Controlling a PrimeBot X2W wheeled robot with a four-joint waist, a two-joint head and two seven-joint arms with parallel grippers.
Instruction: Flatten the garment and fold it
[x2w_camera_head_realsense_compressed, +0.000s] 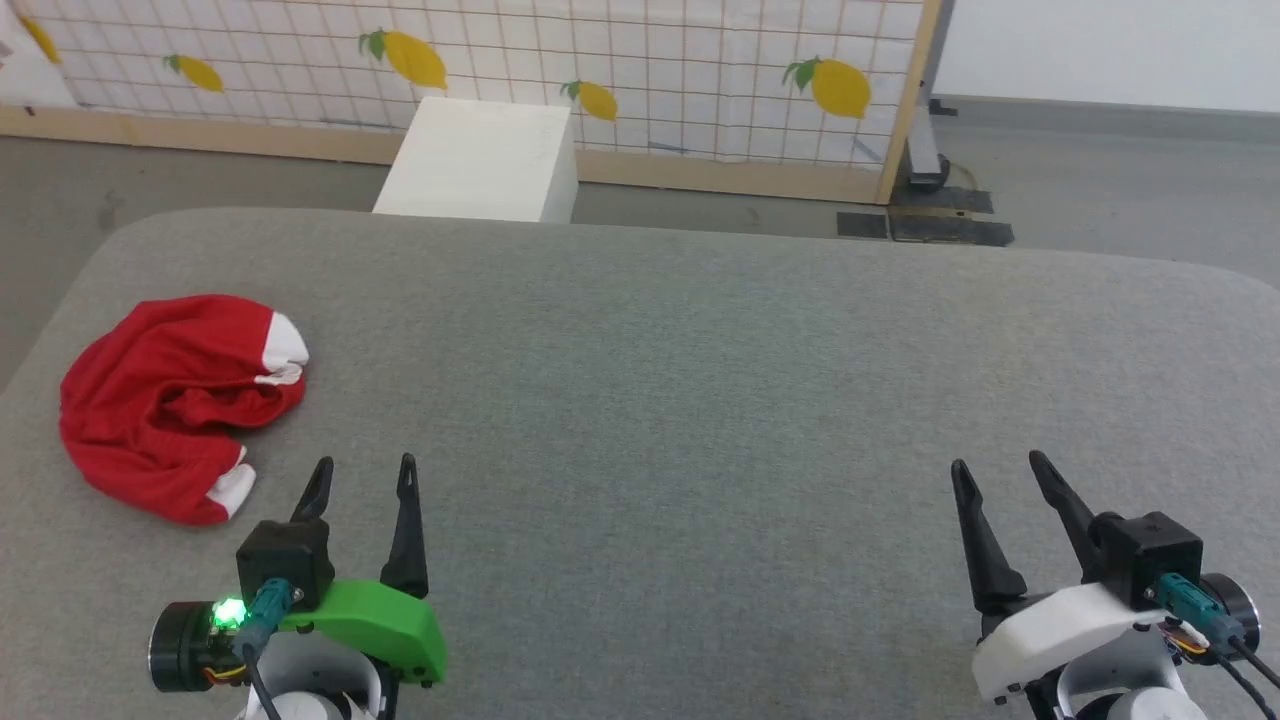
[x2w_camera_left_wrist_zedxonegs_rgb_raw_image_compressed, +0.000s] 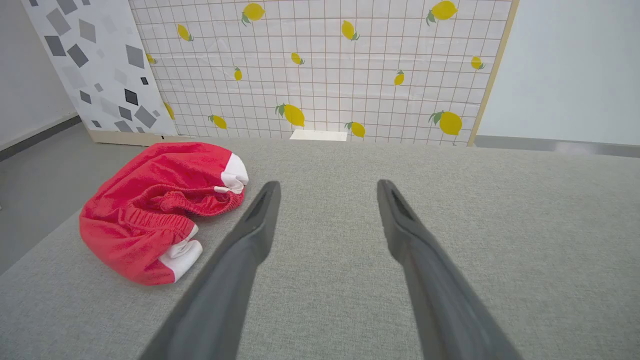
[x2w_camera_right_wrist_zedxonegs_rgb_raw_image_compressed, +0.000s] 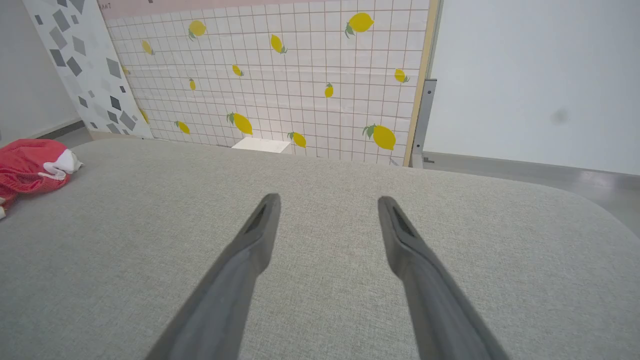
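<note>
Garment (x2w_camera_head_realsense_compressed: 170, 400), bright red with white trim, lies crumpled in a heap near the left edge of a grey fabric-covered worktop (x2w_camera_head_realsense_compressed: 700, 380), close to its rounded far-left corner. Just right of it and nearer the robot, the left end effector (x2w_camera_head_realsense_compressed: 364, 462) hovers with its two dark fingers apart. A wide stretch of open grey surface spans the middle. At the near right, the right end effector (x2w_camera_head_realsense_compressed: 997, 460) has its fingers spread too, well apart from the cloth. Beyond the far edge stand a white box (x2w_camera_head_realsense_compressed: 480, 160) and a lemon-printed panel (x2w_camera_head_realsense_compressed: 650, 60).
</note>
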